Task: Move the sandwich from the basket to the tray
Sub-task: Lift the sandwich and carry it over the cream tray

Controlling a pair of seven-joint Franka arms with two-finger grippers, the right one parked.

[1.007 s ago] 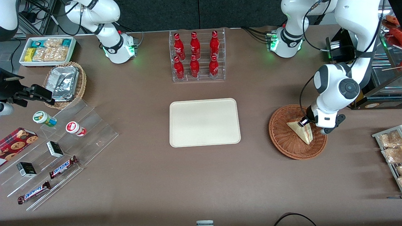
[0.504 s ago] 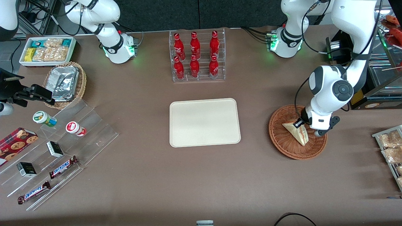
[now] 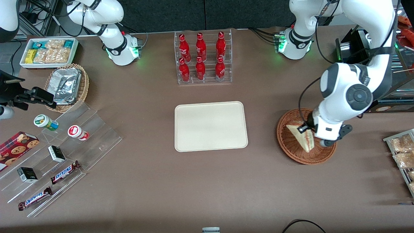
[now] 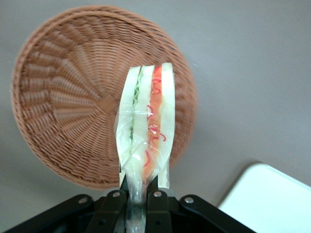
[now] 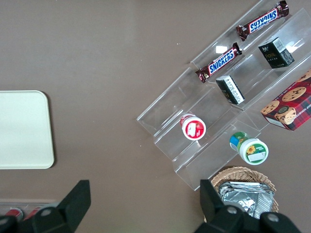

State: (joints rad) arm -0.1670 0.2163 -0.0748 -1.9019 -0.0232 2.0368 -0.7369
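Note:
The sandwich (image 3: 302,137) (image 4: 146,131), a pale wedge in clear wrap with red and green layers along its cut edge, hangs lifted above the reddish-brown woven basket (image 3: 291,147) (image 4: 63,102). My left gripper (image 3: 307,129) (image 4: 138,199) is shut on the wrapped end of the sandwich, directly over the basket. The cream tray (image 3: 211,126) (image 4: 265,199) lies flat at the table's middle, toward the parked arm's end from the basket, with nothing on it.
A clear rack of red bottles (image 3: 203,58) stands farther from the front camera than the tray. A wire rack of snack bags (image 3: 401,155) sits at the working arm's end. Tan foil-packet basket (image 3: 67,86), acrylic steps with snacks (image 3: 55,152) and a white bin (image 3: 48,51) lie toward the parked arm's end.
My left gripper has risen with the sandwich in it. The wedge has come up off the basket floor and shifted slightly toward the tray.

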